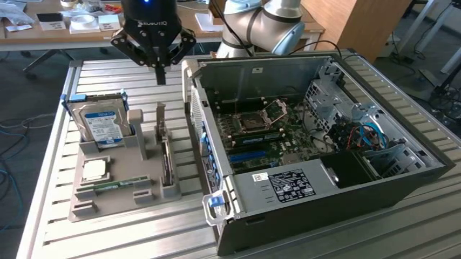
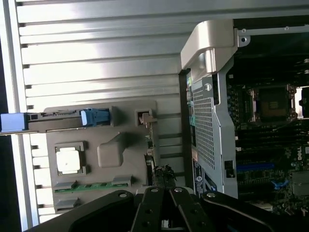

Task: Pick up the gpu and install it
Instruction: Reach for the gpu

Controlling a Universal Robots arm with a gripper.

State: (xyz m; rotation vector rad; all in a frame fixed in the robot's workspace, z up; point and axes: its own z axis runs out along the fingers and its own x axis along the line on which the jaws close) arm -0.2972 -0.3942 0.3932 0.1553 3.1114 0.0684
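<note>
gripper (image 1: 161, 78) hangs high over the far end of the grey fixture tray (image 1: 129, 162), jaws drawn close together and, as far as i can make out, nothing between them. now the gpu (image 1: 167, 162): it stands on edge in a slot of that tray, just beside the open computer case (image 1: 346, 205), lower than the gripper and nearer the camera in the exterior view. its long axis runs along the case's side wall, and in the wrist view its thin edge lines up straight ahead of the jaws. flat dark card between moulded matt posts. blue-labelled hard drive (image 1: 104, 124) stands at the exterior view's left, in the same grey tray.
</note>
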